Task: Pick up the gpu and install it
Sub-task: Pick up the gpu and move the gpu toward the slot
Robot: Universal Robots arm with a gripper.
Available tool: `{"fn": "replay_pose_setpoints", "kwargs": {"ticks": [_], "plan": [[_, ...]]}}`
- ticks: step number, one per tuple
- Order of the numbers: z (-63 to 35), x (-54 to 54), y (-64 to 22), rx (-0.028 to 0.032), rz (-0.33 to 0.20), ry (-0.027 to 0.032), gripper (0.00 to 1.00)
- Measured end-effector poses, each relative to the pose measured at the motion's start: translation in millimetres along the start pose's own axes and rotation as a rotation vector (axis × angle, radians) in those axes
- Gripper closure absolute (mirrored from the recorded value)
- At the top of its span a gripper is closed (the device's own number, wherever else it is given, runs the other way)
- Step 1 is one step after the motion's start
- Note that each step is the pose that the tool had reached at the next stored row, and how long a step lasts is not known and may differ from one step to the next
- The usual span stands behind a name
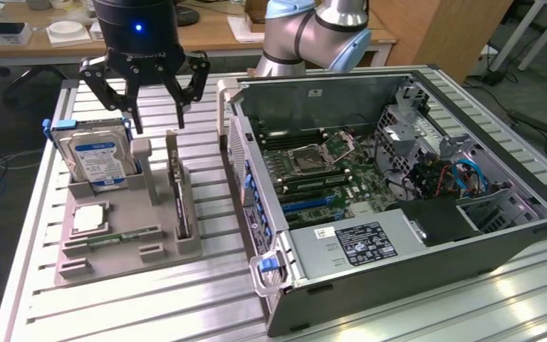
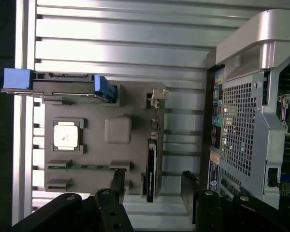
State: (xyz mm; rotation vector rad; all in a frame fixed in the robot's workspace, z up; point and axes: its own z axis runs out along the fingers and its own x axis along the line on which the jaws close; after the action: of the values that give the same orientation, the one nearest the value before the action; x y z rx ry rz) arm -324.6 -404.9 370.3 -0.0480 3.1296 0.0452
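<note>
Jaws first, since they sit closest to the wrist lens: both black fingers (image 2: 117, 186) stand spread as wide as they go, with nothing between them, so I have hold of nothing. Reading the exterior view as a clock face, they hang at about 10 o'clock, above the far end of the grey tray (image 1: 150, 206). Just below them the gpu (image 1: 180, 192) stands on edge in a slot along the tray's 3 o'clock side, running from 12 to 6, its pale bracket strip at the 12 o'clock end. Through the wrist camera the gpu (image 2: 151, 166) lines up with the gap between the fingers. At the tray's 11 o'clock corner the hard drive (image 1: 97, 160) stands upright with blue rails at its sides. A square processor (image 1: 91, 217) lies flat at the tray's 8 o'clock, and a green memory stick (image 1: 126, 234) lies just beside it toward 6. At 3 o'clock of the tray, close by, the open computer case (image 1: 378, 285) rests on the slatted tabletop (image 1: 159, 306), motherboard showing. Behind the case, at 12 o'clock, rises the arm (image 1: 312, 32)
</note>
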Motion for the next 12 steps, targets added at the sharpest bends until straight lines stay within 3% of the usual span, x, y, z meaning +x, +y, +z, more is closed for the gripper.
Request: {"fn": "replay_pose_setpoints", "kwargs": {"ticks": [12], "plan": [[13.3, -1.2, -1.3, -0.0001, 0.0, 0.0001, 0.41]]}}
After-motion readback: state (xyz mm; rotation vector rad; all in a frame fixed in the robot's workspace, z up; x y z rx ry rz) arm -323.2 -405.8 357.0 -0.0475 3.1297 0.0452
